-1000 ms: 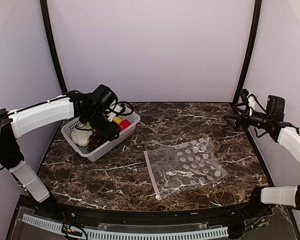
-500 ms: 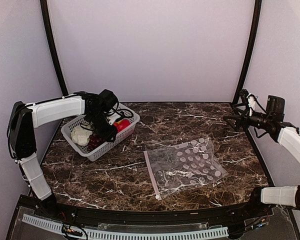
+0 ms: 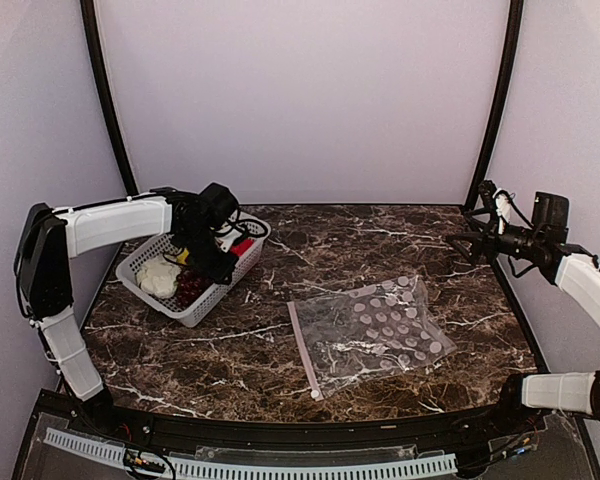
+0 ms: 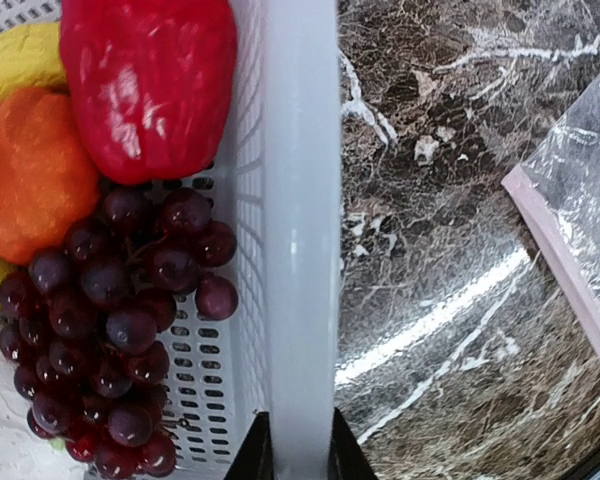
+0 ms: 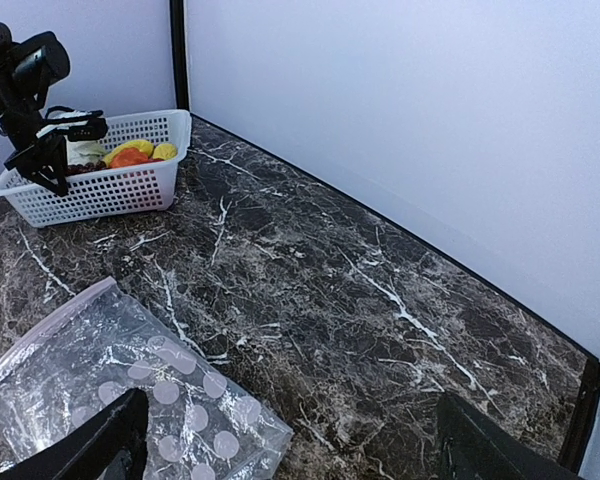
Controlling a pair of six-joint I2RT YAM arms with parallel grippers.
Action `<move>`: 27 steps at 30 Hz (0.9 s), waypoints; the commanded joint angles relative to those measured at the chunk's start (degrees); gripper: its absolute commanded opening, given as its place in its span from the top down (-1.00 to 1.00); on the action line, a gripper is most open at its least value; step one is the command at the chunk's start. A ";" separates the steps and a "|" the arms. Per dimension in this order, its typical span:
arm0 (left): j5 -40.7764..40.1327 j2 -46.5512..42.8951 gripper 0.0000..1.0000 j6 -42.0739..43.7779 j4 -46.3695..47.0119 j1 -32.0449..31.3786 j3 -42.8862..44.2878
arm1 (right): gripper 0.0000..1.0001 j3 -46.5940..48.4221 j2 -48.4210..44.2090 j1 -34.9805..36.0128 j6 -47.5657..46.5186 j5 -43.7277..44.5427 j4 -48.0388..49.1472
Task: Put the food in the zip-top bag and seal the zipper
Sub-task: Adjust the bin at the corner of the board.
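Observation:
The food lies in a white mesh basket (image 3: 220, 293) at the back left: a dark purple grape bunch (image 4: 110, 330), a red piece (image 4: 150, 85), an orange piece (image 4: 30, 170), yellow pieces (image 4: 20, 55) and a pale cabbage-like piece (image 3: 160, 277). My left gripper (image 4: 300, 465) is shut on the basket's right rim (image 4: 302, 200), one finger inside and one outside. The zip-top bag (image 3: 380, 325) lies flat and empty at centre right, its pinkish zipper (image 3: 303, 350) facing left. My right gripper (image 5: 295, 440) hangs open, high above the table's right side and holding nothing.
The dark marble table (image 3: 280, 260) is walled by pale panels at the back and sides, with black posts in the back corners. The bag's zipper edge (image 4: 560, 255) lies a short stretch to the right of the basket.
My left gripper has come down and closed on the basket's right rim. The basket has shifted slightly to the left. The right arm and the bag have not moved.

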 commanded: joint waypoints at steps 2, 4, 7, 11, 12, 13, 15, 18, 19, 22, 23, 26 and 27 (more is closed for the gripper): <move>2.29 -5.10 0.92 -13.96 2.73 -2.80 -3.78 | -0.92 1.09 0.21 0.06 -0.61 -0.98 -0.20; 0.00 -5.06 0.98 -18.69 3.59 -4.58 -3.80 | -0.92 1.14 0.20 0.14 -0.59 -1.02 -0.19; -1.80 -4.75 0.98 -26.06 5.48 -7.49 -3.67 | -0.92 1.05 0.13 0.14 -0.69 -1.15 -0.20; -1.76 -4.11 0.99 -38.64 10.12 -11.39 -5.26 | -0.92 1.13 0.13 0.15 -0.71 -1.31 -0.29; -0.32 -4.02 0.99 -40.50 12.90 -12.40 -6.48 | -0.92 1.14 0.11 0.15 -0.71 -1.33 -0.26; 0.14 -3.82 0.98 -44.61 14.28 -12.87 -7.14 | -0.92 1.14 0.05 0.15 -0.75 -1.33 -0.28; 0.65 -3.99 0.98 -49.65 19.65 -13.90 -9.26 | -0.92 1.14 -0.10 0.15 -0.59 -1.41 -0.24; 0.72 -4.74 0.98 -54.79 25.39 -14.88 -12.89 | -0.92 1.07 -0.23 0.15 -0.57 -1.59 -0.28; 0.70 -5.21 0.99 -56.62 27.94 -14.97 -13.37 | -0.92 1.06 -0.30 0.15 -0.55 -1.66 -0.26; 2.41 -5.03 0.88 -58.13 31.38 -15.00 -14.09 | -0.92 1.05 -0.31 0.17 -0.51 -1.77 -0.26; 2.88 -4.70 0.75 -58.00 31.42 -14.95 -13.75 | -0.92 1.05 -0.36 0.16 -0.50 -1.77 -0.24; 3.35 -3.47 0.53 -57.17 30.02 -14.99 -12.23 | -0.92 1.05 -0.46 0.18 -0.44 -1.68 -0.24; 3.64 -3.39 0.48 -57.10 29.72 -14.95 -12.21 | -0.92 1.05 -0.52 0.20 -0.47 -1.68 -0.28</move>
